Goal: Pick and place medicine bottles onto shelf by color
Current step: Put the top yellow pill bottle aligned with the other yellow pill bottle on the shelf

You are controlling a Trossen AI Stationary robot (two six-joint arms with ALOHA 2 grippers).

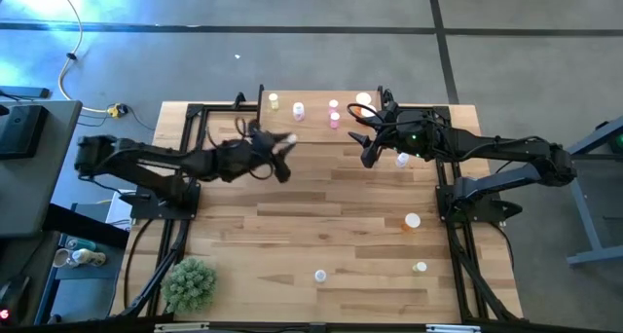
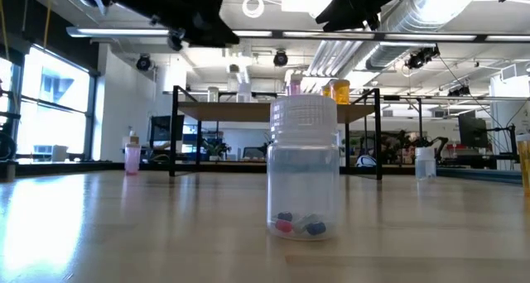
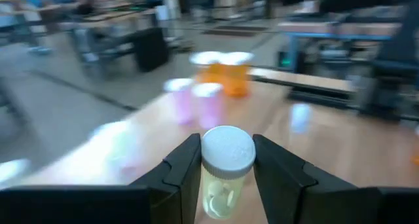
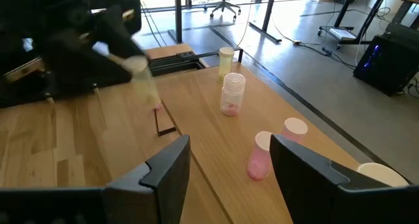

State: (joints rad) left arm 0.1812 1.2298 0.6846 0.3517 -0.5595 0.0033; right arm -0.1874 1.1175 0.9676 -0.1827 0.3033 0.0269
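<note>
My left gripper [image 1: 281, 150] is shut on a yellow-green bottle with a white cap [image 3: 226, 164], held in the air just in front of the shelf [image 1: 316, 92]; it also shows in the right wrist view [image 4: 141, 76]. The shelf at the table's far edge carries a yellow-green bottle [image 1: 274, 101], a lavender one [image 1: 298, 110], two pink ones [image 1: 335, 120] and two orange ones [image 1: 362, 101], all standing upright. My right gripper [image 1: 362, 148] is open and empty, above the table in front of the shelf's right end. My left gripper pinches the bottle's body just below the white cap [image 3: 222, 185] between its two fingers, one on each side. The bottle is lifted clear of the table, with its cap end sticking out past the fingertips. It hangs tilted in the right wrist view.
Loose bottles stand on the table: a pale one [image 1: 402, 159] under the right arm, an orange one [image 1: 413, 220], a yellow-green one [image 1: 420, 268] and a clear one [image 1: 319, 275] near the front. A spiky green plant [image 1: 190, 282] sits at the front left corner.
</note>
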